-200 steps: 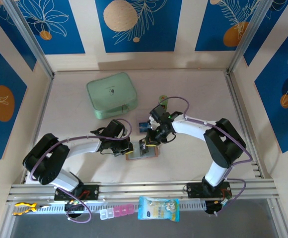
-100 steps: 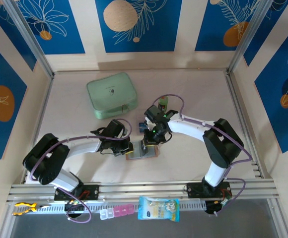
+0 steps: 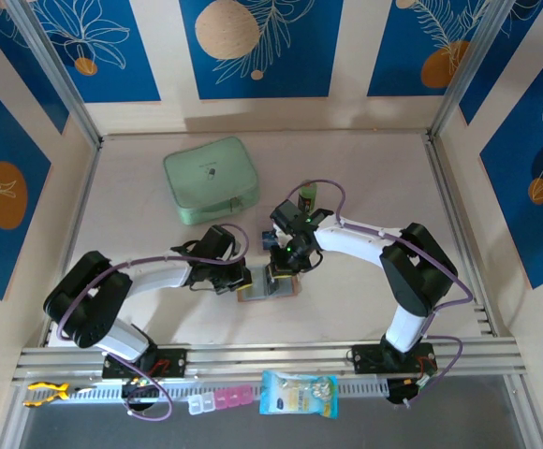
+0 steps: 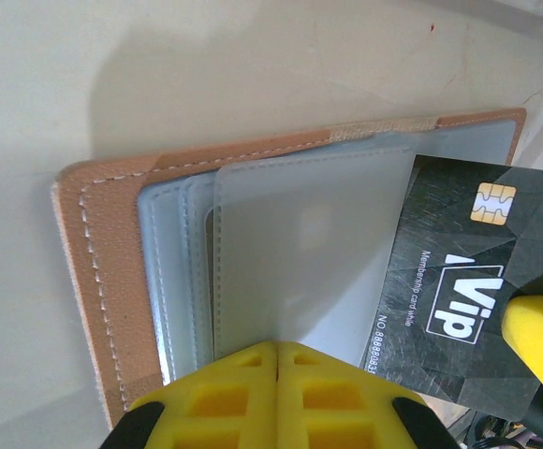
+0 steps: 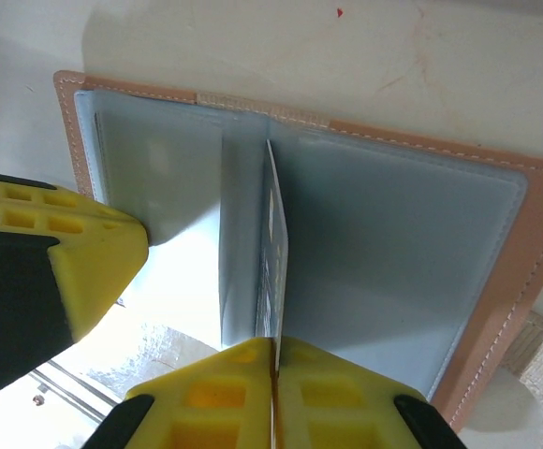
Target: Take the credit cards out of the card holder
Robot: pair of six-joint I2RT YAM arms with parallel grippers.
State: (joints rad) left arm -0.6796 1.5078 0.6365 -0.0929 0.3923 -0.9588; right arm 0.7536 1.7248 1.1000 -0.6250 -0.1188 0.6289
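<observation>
1. Pale tabletop (image 3: 365, 178) boxed in by walls of blue floral panels (image 3: 253, 47). A mint-green zip case (image 3: 211, 180) lies far back on the left, well apart from the work.
2. The card holder (image 3: 270, 292) lies opened flat near the table's front centre, between the two grippers. It is tan leather (image 4: 112, 281) with pale stitching round the rim, and stacked frosted grey plastic pockets inside.
3. The black card (image 4: 459, 281) is glossy, with a gold chip and white "Vip" lettering. It stands up on edge at the centre fold, one edge against the pockets.
4. The right gripper (image 5: 273, 351) has its yellow ribbed pads (image 5: 215, 398) clamped on the card's free end.
5. The left gripper (image 4: 277, 360) has its pads pressed together, tips at the plastic leaves of the holder's left half. I cannot tell whether a leaf is caught between them.
</observation>
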